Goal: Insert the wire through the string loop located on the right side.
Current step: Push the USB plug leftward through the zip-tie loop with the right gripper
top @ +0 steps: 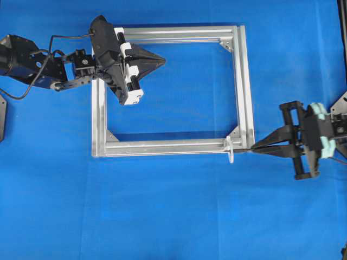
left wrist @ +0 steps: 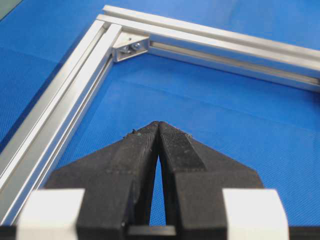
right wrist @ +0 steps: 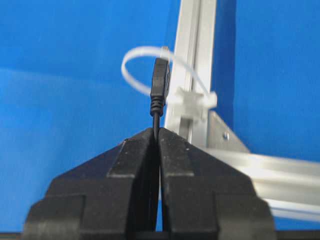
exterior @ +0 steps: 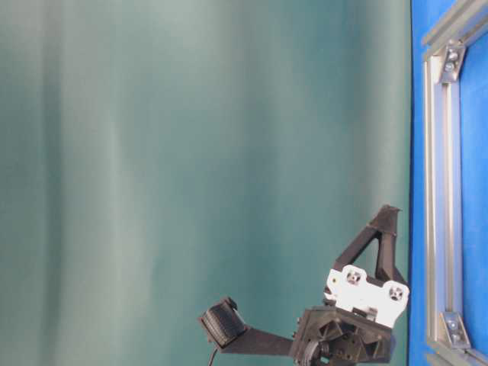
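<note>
Beside the silver frame (right wrist: 192,55), right gripper (right wrist: 157,131) pinches the wire (right wrist: 160,82) (plug at string loop (right wrist: 131,75)).

Frame (top: 246,86) is laid centre of the overhead view on the table (top: 173,216). String loop (top: 230,149) is fixed at its lower-right corner. Right gripper (top: 255,147) is placed just right of it, wire (right wrist: 160,85) pinched, tip at the loop. Left gripper (top: 162,63) is positioned inside the upper-left corner.
</note>
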You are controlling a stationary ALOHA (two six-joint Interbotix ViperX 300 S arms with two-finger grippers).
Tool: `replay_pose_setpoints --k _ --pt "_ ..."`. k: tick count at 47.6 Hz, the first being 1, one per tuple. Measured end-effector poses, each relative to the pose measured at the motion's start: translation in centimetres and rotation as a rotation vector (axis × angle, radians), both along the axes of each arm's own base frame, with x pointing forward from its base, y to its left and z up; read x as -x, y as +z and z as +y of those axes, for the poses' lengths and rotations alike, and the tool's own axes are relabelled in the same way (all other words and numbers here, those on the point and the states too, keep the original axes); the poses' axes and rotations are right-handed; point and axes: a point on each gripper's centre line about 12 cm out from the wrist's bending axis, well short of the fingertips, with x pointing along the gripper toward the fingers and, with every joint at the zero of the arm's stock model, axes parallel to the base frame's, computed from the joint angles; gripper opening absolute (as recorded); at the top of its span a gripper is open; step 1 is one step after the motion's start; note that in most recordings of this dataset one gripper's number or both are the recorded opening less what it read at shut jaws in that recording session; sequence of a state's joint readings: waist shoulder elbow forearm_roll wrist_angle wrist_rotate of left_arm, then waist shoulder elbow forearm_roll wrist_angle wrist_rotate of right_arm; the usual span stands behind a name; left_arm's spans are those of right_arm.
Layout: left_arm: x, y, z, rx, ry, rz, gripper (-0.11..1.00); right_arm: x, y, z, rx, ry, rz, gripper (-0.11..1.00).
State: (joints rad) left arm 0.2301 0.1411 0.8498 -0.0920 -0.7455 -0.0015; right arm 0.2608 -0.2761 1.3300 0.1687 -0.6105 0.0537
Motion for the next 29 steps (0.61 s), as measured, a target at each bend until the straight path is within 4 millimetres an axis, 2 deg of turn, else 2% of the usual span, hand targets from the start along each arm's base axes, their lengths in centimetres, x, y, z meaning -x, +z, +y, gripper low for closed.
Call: replay_pose_setpoints --k 15,29 --pt "0.0 0.0 -0.1 -0.001 -0.002 0.000 0.00 -3.4 -1.0 -0.5 0.009 -0.051 0.034 -0.04" --pt "0.0 -0.1 -0.1 0.001 -0.003 0.003 0.00 -3.7 -0.9 -0.4 0.007 -0.054 0.031 -0.04"
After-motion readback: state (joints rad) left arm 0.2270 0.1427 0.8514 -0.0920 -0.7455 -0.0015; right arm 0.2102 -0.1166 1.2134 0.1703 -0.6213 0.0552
